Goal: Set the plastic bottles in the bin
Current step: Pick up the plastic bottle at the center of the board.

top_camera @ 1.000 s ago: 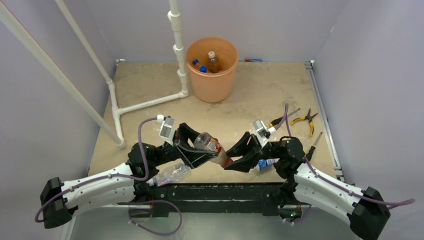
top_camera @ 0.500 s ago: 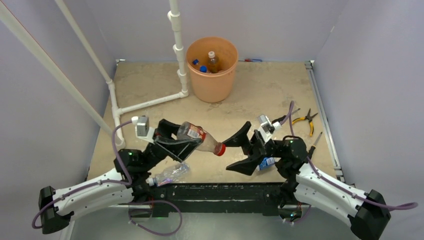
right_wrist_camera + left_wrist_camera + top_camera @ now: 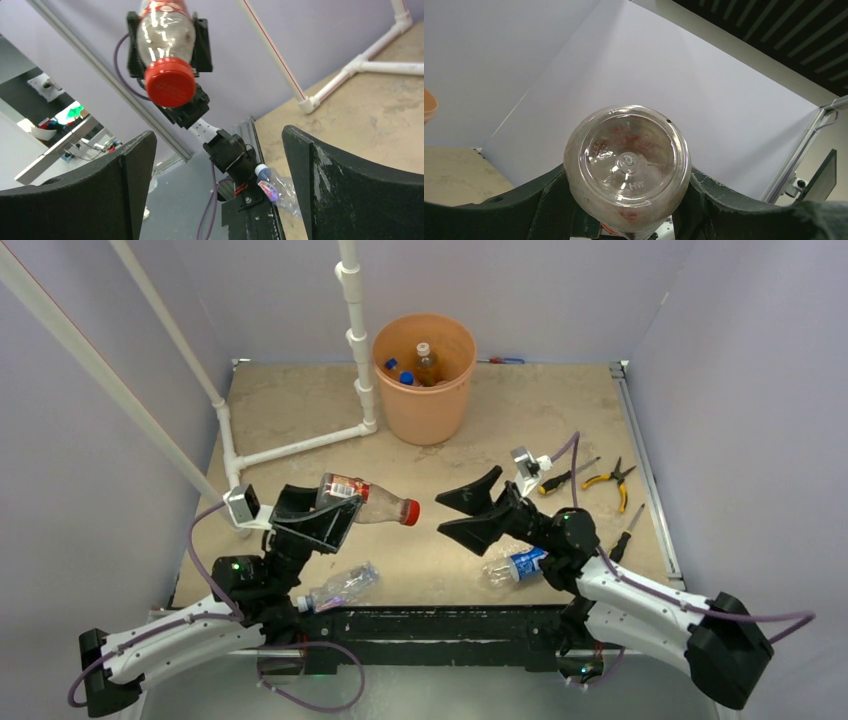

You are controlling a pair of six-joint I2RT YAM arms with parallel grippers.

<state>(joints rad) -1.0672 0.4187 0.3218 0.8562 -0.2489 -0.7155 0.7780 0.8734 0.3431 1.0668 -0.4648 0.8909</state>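
At the table's [image 3: 300, 410] far edge, the orange bin [image 3: 430, 412] is holding a few bottles [image 3: 425, 365]. Well short of it, the left gripper [image 3: 325, 508] is clamping, partly closed, around a clear soda bottle [image 3: 372, 502], level in the air; the right gripper [image 3: 462, 515] is gaping wide, gripping nothing. Release should be waiting until it is hanging over the rim. Its red cap [image 3: 410, 512] is facing rightward.

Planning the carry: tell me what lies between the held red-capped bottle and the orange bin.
Only bare tabletop between the red-capped bottle and the bin, in the top view; the white pipe frame stands just left of that stretch.
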